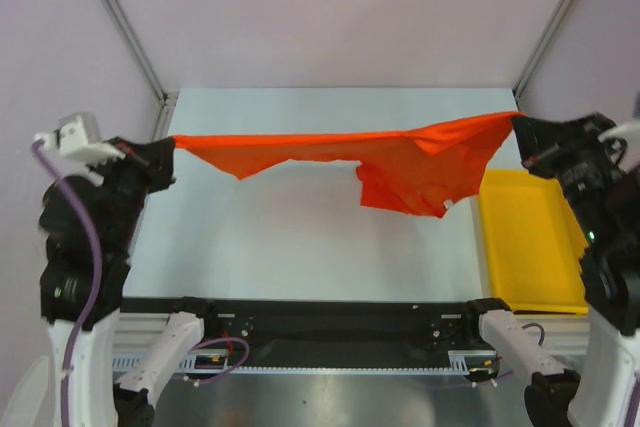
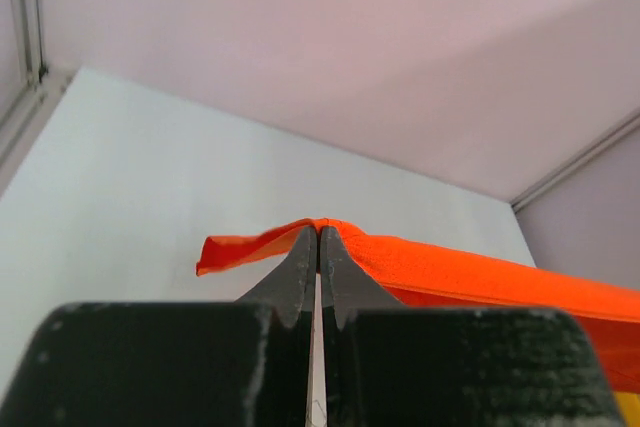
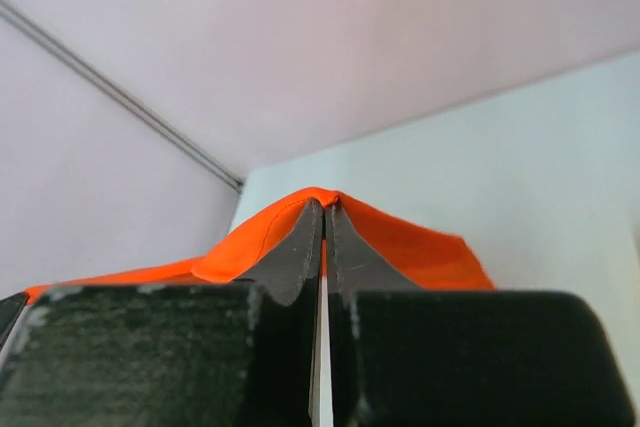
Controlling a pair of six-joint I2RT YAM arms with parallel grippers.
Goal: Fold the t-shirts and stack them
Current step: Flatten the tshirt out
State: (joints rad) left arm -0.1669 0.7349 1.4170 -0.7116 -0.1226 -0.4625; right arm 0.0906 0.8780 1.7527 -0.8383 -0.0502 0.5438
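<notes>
Yellow plastic is seen at the near right: a tray (image 1: 530,247) set on the counter (image 1: 300,247). Farther back, the t-shirt (image 1: 400,162) is held raised over the counter, stretched from side to side. One edge is pinched in the left end effector (image 1: 170,145), the opposite edge in the right end effector (image 1: 518,127), both pressed tight together. The cloth is judged light, soft and limp, since its middle sags and bunches rightward. Hems or shoulder seams are best gripped, as thin fabric could be slipped free.
</notes>
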